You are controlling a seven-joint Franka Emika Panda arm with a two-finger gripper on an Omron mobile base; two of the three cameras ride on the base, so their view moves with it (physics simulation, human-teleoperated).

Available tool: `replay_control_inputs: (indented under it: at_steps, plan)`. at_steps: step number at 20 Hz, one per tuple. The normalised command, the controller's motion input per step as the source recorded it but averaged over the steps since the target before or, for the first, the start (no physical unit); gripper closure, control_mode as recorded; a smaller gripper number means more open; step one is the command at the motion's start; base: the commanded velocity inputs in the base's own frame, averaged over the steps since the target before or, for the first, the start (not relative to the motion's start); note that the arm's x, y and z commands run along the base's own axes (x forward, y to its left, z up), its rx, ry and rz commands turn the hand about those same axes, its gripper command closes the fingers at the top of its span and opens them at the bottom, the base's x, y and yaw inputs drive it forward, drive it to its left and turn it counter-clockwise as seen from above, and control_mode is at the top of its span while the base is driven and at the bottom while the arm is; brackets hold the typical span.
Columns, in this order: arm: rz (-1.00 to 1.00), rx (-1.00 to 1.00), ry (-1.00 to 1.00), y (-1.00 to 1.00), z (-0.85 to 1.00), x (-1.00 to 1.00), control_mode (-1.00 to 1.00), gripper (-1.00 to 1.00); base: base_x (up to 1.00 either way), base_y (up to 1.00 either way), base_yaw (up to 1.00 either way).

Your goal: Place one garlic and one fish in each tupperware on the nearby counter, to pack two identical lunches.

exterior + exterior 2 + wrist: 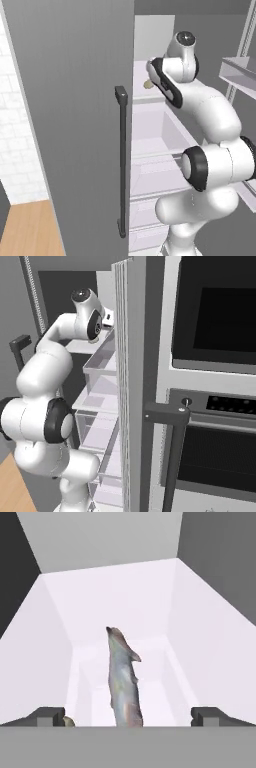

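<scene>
A slim fish [124, 682] with a pale belly lies lengthwise on the white fridge shelf [150, 612], its head pointing away from the hand. My gripper [128, 717] is open, its two dark fingertips [50, 716] standing wide on either side of the fish's tail end without touching it. A small pale knob, likely a garlic [68, 722], peeks out beside the left fingertip. In the left base view a small tan thing [148, 84] lies on the upper shelf by my hand. The tupperware is out of view. A corner of the wooden floor [30, 230] shows at the lower left.
The grey fridge door [75, 115] with its long dark handle [121, 160] stands open to the left of the arm. Clear shelves and drawers [102, 381] sit below the hand. A built-in oven [215, 406] stands to the right.
</scene>
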Motion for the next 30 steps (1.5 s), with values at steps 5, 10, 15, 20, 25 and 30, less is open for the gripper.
replay_control_inputs:
  at_steps: [5,10,15,20,25,30]
  plan:
    - [-0.03,0.00,0.10,0.00,-0.29,0.27,-1.00,-1.00,0.00,0.00,0.00]
    - [-0.01,0.00,0.04,-0.01,-0.13,0.14,-1.00,-1.00,0.00,0.00,0.00]
    - [0.00,0.00,0.09,-0.03,-0.17,0.34,-1.00,-1.00,0.00,0.00,0.00]
    - [0.00,0.03,0.13,-0.07,-0.19,0.30,-1.00,-1.00,0.00,0.00,0.00]
    - [0.00,0.02,0.06,-0.02,-0.26,-0.06,-1.00,-1.00,0.00,0.00,0.00]
    - [-0.02,0.06,0.00,-0.06,-0.36,-0.29,-1.00,1.00,0.00,0.00,0.00]
